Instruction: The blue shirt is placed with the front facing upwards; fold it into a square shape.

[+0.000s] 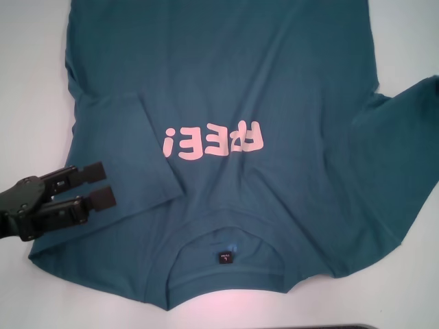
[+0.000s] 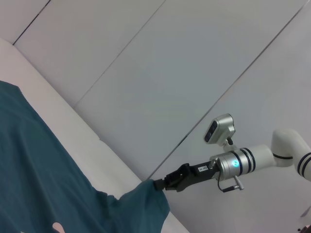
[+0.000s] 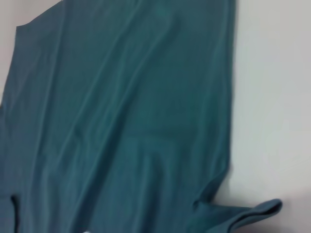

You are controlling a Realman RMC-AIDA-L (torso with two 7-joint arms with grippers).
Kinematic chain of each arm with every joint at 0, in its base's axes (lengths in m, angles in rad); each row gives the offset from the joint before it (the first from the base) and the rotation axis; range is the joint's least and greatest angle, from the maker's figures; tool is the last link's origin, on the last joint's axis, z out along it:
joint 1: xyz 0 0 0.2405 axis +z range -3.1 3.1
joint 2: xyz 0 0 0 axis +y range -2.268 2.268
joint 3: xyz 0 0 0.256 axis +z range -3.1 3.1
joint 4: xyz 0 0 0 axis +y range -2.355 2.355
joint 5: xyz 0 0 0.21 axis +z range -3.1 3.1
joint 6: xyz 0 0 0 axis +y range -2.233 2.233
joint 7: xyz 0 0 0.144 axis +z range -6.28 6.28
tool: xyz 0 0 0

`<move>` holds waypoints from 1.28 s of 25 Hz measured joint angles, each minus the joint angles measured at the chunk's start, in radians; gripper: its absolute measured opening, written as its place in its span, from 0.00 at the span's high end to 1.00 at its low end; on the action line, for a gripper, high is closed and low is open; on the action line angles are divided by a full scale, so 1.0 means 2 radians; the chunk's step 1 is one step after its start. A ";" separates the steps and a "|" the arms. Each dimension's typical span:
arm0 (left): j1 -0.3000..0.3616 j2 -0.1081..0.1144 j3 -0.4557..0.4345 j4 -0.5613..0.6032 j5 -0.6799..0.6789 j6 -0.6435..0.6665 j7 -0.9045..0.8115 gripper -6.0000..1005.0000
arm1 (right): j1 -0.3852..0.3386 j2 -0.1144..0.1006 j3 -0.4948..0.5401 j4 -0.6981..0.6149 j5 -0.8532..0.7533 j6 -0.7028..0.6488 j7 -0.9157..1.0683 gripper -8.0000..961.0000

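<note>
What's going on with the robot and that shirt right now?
Left hand open, low over the folded-in left sleeve. Right hand pinching the right sleeve tip, lifting it. Blue shirt front up on the white table. Nothing in the way.

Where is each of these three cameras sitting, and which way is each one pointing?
Head view: on the robot's head, looking down at the blue shirt on the white table; the left gripper shows, open over the folded-in sleeve.
Left wrist view: on the left arm, looking across the table toward a wall; the right gripper shows at the shirt's other sleeve.
Right wrist view: on the right arm, looking down at the shirt; no robot parts show.
Shared: all three see the shirt.
</note>
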 joint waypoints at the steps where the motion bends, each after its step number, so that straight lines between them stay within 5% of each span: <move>1: 0.000 0.000 -0.001 0.000 0.000 0.000 0.000 0.07 | 0.002 0.002 -0.001 0.001 0.000 -0.007 -0.001 0.98; 9: 0.001 0.005 -0.037 0.002 0.000 -0.001 -0.001 0.07 | 0.018 0.026 -0.001 0.001 0.002 -0.070 -0.005 0.98; 17: 0.002 0.006 -0.045 0.001 0.000 -0.001 -0.001 0.07 | 0.041 0.035 -0.003 -0.002 0.022 -0.091 -0.003 0.98; 25: 0.002 0.006 -0.065 0.000 0.000 -0.002 -0.001 0.07 | 0.064 0.059 -0.015 0.015 0.035 -0.069 -0.002 0.98; 32: 0.003 0.006 -0.071 0.000 0.000 -0.002 -0.001 0.07 | 0.068 0.061 -0.015 0.083 0.063 -0.015 -0.001 0.97</move>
